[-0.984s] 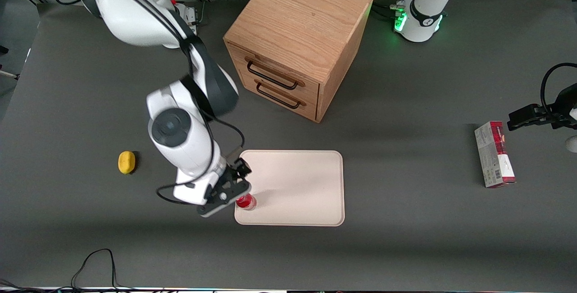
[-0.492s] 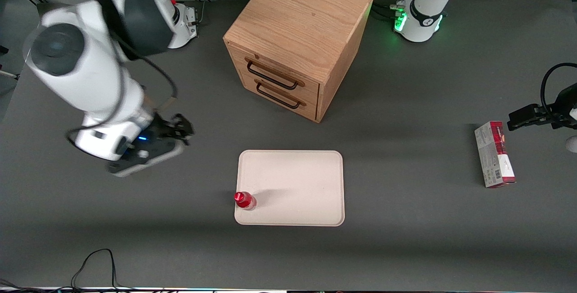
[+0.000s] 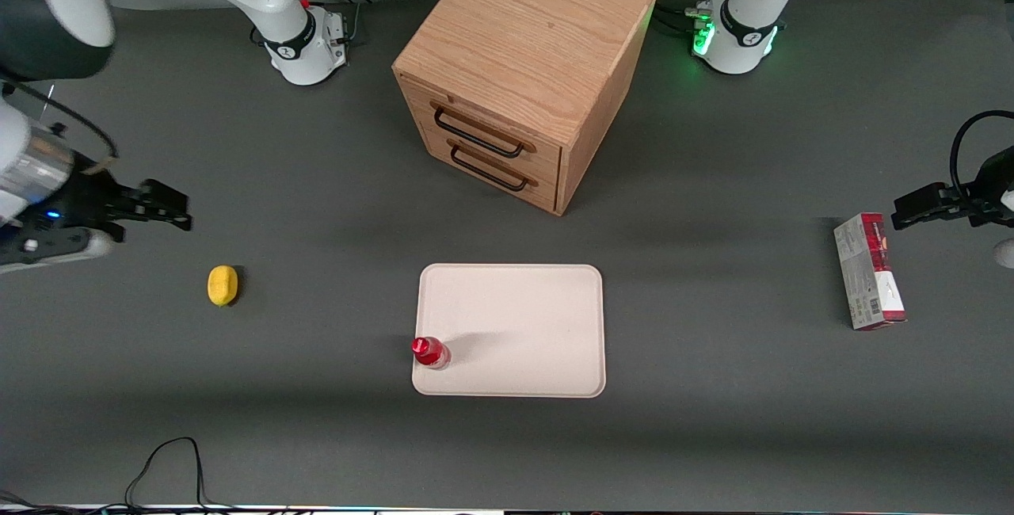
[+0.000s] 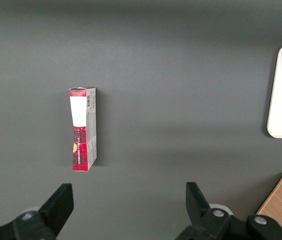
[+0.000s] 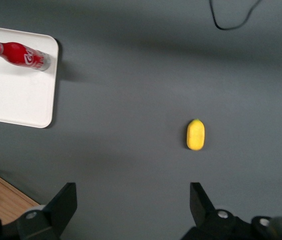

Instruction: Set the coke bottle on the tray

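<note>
The coke bottle [image 3: 431,352], red with a red cap, stands upright on the cream tray [image 3: 523,317], in the tray's corner nearest the front camera at the working arm's end. It also shows in the right wrist view [image 5: 18,54] on the tray [image 5: 15,95]. My gripper [image 3: 170,210] is open and empty, raised high above the table at the working arm's end, far from the bottle and tray. In the right wrist view the gripper [image 5: 133,200] holds nothing between its wide-apart fingers.
A yellow lemon-like object [image 3: 223,285] lies on the table below and near my gripper, also in the right wrist view [image 5: 196,134]. A wooden two-drawer box [image 3: 523,71] stands farther from the camera than the tray. A red-and-grey carton [image 3: 869,270] lies toward the parked arm's end.
My gripper has let go of the bottle, risen and swung away from the tray toward the working arm's end of the table. The bottle stays standing on the tray.
</note>
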{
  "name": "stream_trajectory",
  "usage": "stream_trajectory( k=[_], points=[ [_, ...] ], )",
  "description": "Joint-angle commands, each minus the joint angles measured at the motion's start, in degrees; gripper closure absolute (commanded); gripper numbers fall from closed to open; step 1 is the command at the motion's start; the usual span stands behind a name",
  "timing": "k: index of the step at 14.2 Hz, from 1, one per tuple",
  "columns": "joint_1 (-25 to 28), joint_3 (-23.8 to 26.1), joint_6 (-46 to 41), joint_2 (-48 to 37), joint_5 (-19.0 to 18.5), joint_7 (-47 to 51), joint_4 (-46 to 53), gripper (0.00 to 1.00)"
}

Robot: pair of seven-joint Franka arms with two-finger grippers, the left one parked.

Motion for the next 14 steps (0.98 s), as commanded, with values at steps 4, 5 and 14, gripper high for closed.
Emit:
stream_trajectory(
  k=[4,5,14],
  points=[
    [-9.2,7.4,1.4,-3.4,-1.5,-0.1,-3.4,0.0],
    [-9.1,7.3,1.4,-3.2,-1.6,0.2,-3.4,0.0],
    [-9.1,6.9,2.5,-2.7,-2.4,0.4,-3.4,0.0]
  ],
)
